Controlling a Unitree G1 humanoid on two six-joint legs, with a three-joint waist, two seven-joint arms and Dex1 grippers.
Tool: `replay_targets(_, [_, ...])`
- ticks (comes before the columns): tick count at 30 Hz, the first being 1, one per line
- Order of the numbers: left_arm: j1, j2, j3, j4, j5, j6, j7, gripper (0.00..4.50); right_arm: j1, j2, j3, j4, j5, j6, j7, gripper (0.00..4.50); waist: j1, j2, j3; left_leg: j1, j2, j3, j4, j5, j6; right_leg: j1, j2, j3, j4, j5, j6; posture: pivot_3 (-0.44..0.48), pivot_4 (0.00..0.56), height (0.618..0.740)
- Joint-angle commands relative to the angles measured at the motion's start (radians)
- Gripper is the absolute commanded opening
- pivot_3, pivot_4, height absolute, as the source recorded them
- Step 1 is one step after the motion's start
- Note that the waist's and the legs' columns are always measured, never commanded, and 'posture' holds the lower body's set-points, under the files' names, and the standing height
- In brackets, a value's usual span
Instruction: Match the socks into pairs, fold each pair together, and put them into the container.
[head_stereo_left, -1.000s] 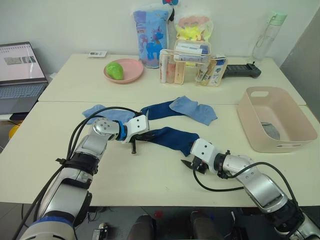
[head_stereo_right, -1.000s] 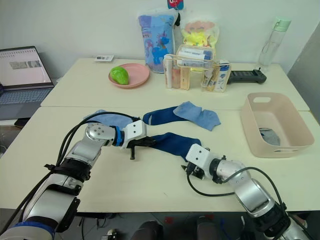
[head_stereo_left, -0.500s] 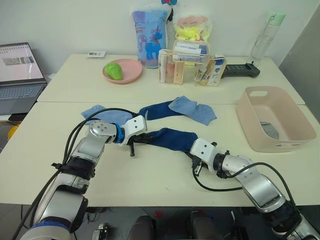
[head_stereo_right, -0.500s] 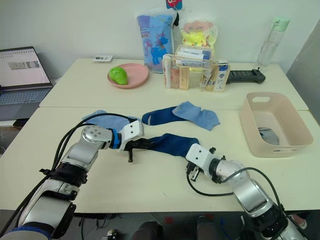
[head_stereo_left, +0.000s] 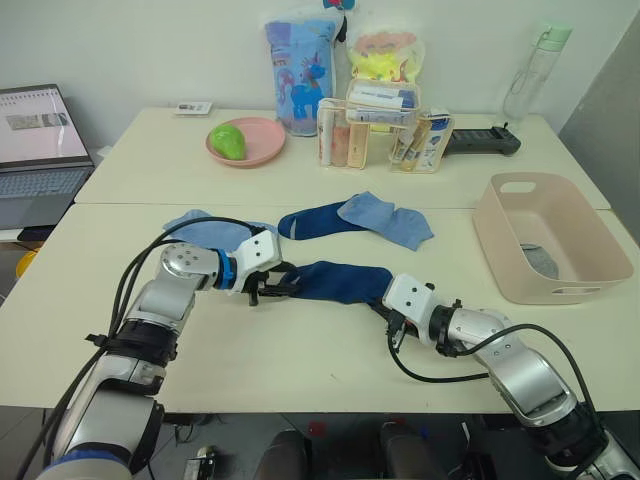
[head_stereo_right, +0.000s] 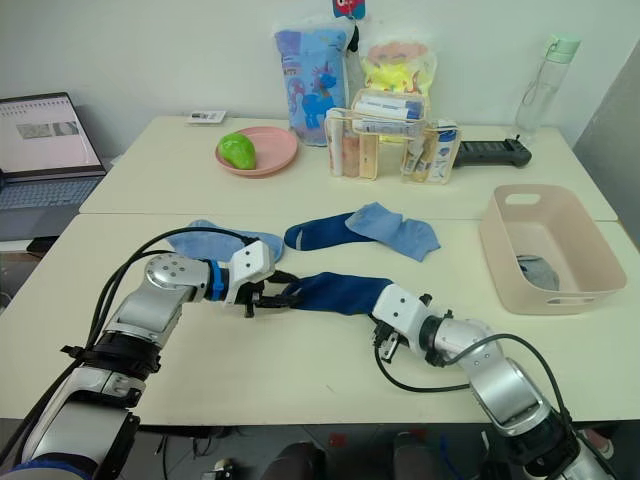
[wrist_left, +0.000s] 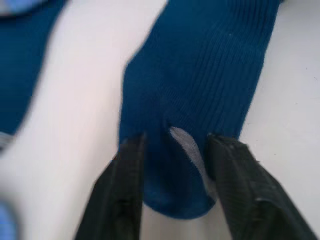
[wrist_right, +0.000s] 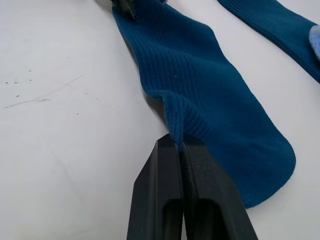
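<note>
A dark navy sock (head_stereo_left: 335, 281) lies flat on the near table (head_stereo_left: 300, 360), stretched between the two arms. The right gripper (wrist_right: 181, 145) has its two black fingers pressed together on a small raised fold at the sock's edge. At the other end, the left gripper (wrist_left: 172, 145) straddles the sock's tip with fingers spread to either side of the cloth; whether they touch it is hard to tell. A grey patch shows at that tip.

Just behind lies the second navy sock (head_stereo_left: 312, 220), its far end covered by a light blue sock (head_stereo_left: 388, 218). Another light blue sock (head_stereo_left: 205, 228) sits partly hidden behind the left arm and its cable.

To the right, well apart, stands the pale pink container (head_stereo_left: 598, 240) with something grey (head_stereo_left: 540, 260) at its bottom, half hidden by the wall.

On the far table: a pink plate (head_stereo_left: 262, 132) holding a green item (head_stereo_left: 228, 141), a clear organiser (head_stereo_left: 385, 130) with tubes whose labels are too small to read, a blue printed bag (head_stereo_left: 301, 70), a bottle (head_stereo_left: 530, 75). A laptop (head_stereo_left: 40, 140) is cut off at the left; its screen text is illegible.
</note>
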Motion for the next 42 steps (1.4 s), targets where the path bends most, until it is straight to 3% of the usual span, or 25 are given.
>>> replay_targets(1, [-0.005,0.035,0.032,-0.024,-0.022,-0.232,-0.057,2.83,-0.003,-0.011,-0.039,-0.04,0.012,0.001,0.011,0.0,0.0,0.0,0.0,0.0,0.0,0.0,0.0,0.0,-0.001,0.0,0.0,0.0,0.0,0.0,0.0,0.0,0.15,0.703])
replay_targets(5, [0.02,0.049,0.001,-0.065,-0.043,-0.265,-0.15,2.83,-0.003,-0.018,-0.045,-0.036,0.014,-0.001,0.017,0.0,0.0,0.0,0.0,0.0,0.0,0.0,0.0,0.0,-0.001,0.0,0.0,0.0,0.0,0.0,0.0,0.0,0.15,0.703])
replay_targets(14, [-0.035,-0.007,-0.071,0.117,0.098,-0.307,-0.082,2.83,0.006,-0.019,-0.047,-0.052,0.014,0.009,0.027,0.0,-0.001,0.0,0.0,0.0,0.0,0.0,0.0,-0.001,0.002,0.0,0.001,0.0,0.0,0.0,0.0,0.0,0.15,0.703])
replay_targets(23, [-0.089,-0.013,-0.116,0.244,0.185,-0.342,-0.032,0.07,0.008,-0.017,-0.047,-0.066,0.021,0.019,0.034,0.0,-0.002,0.0,0.0,0.002,0.0,0.0,0.0,-0.001,0.002,0.001,0.001,0.0,0.003,0.0,0.0,0.0,0.15,0.703])
replay_targets(25, [-0.08,-0.009,-0.114,0.217,0.163,-0.327,-0.061,0.03,0.007,-0.018,-0.049,-0.066,0.023,0.017,0.038,0.0,-0.002,0.0,0.0,0.002,0.0,0.0,0.0,-0.001,0.002,0.001,0.001,0.0,0.003,0.0,0.0,0.0,0.15,0.703])
replay_targets(30, [-0.023,0.042,-0.068,-0.038,0.005,0.002,-0.19,0.03,0.012,-0.007,-0.082,-0.119,0.085,0.054,0.059,0.0,-0.006,0.0,0.0,0.002,0.0,0.0,0.0,-0.001,0.002,0.0,0.001,0.0,0.003,0.0,0.0,0.0,0.15,0.703])
replay_targets(34, [0.048,0.149,-0.065,-0.318,-0.121,0.305,-0.304,0.03,0.032,-0.009,-0.123,-0.205,0.177,0.142,0.078,0.0,-0.017,0.001,0.0,0.0,0.001,-0.002,-0.001,-0.001,0.001,0.0,0.001,0.0,0.002,0.0,0.0,0.0,0.15,0.703])
replay_targets(38, [0.154,0.332,-0.077,-0.642,-0.307,0.611,-0.386,0.03,0.09,-0.043,-0.188,-0.358,0.308,0.265,0.106,0.0,-0.019,0.001,0.001,0.0,0.001,-0.002,-0.001,-0.001,0.002,0.001,0.001,0.001,0.001,-0.001,-0.001,0.0,0.15,0.703])
replay_targets(42, [0.197,0.381,-0.085,-0.706,-0.354,0.731,-0.369,0.03,0.127,-0.072,-0.258,-0.444,0.469,0.459,0.113,0.0,-0.013,0.002,0.001,0.001,0.001,-0.003,-0.001,-0.001,0.002,0.002,0.001,0.001,0.002,-0.001,-0.001,0.0,0.15,0.703])
